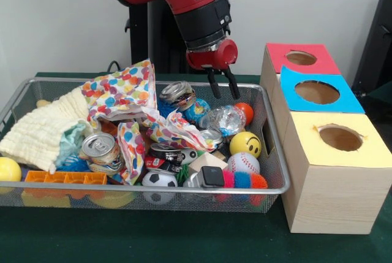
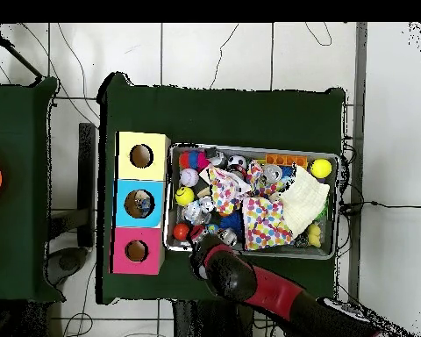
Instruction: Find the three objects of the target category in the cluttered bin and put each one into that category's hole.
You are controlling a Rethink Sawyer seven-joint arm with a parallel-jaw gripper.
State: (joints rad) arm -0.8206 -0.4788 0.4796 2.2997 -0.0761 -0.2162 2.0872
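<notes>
Above the bin [image 1: 269, 152], fingers [image 1: 214, 85] fully open (seemingly empty), touching nothing.

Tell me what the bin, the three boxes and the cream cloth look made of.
Bin: silvery wire mesh, see-through walls. Boxes: pale wood by the grain, tops likely coloured paper. Cream cloth: soft crinkled fabric, perhaps muslin.

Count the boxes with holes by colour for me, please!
red box: 1
blue box: 1
yellow box: 1
Total: 3
</notes>
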